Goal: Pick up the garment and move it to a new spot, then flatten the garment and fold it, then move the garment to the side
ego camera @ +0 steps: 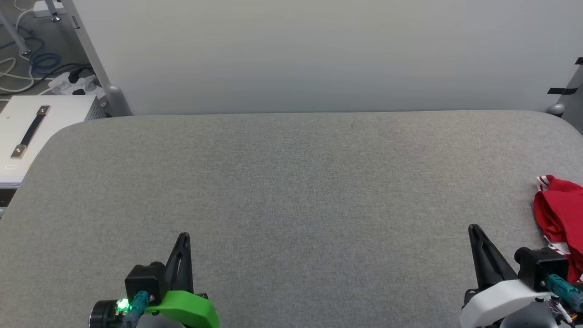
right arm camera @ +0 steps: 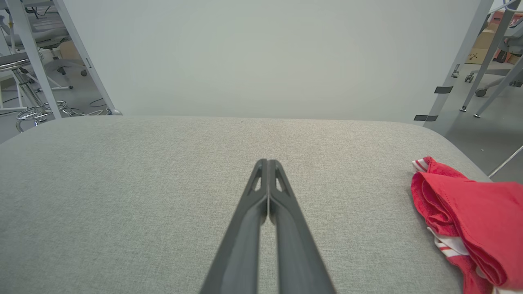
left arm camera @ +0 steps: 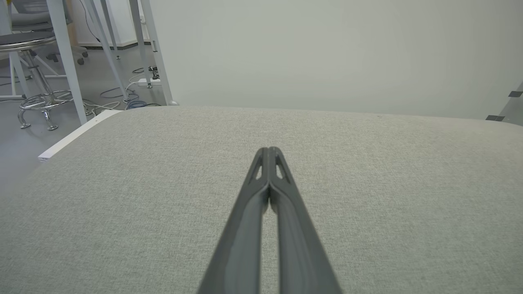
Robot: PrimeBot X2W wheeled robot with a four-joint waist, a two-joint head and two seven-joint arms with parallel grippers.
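- Both my arms sit low at the near edge of the worktop, pointing away from me across the grey cloth.
- My left jaws are pressed together, the dark fingers meeting at their tips with nothing between them.
- It's the same on the right: my right jaws are closed, the fingers are tip to tip, and they grip nothing.
- The garment is a red bundle with striped trim peeking out. It lies at the far right edge of the worktop, just beside my right wrist, and part of it runs out of the head view.
- From the right wrist it shows as loose red rolls, off to the right of the fingers and apart from them.
- As for the step, I judge it could go two ways. This may be a rumpled heap waiting to be lifted to a new spot, or a bundle already put to the side. With part of it hidden, I can't settle which.
- My right arm is the near one. My left is well apart from the cloth.
- Around me there's a white box with a black handle off the left corner, a power strip and cables on the floor, and a stool.
- None of these lies between my right jaws and the garment. The worktop's rounded right edge is close, so the cloth could slide off.
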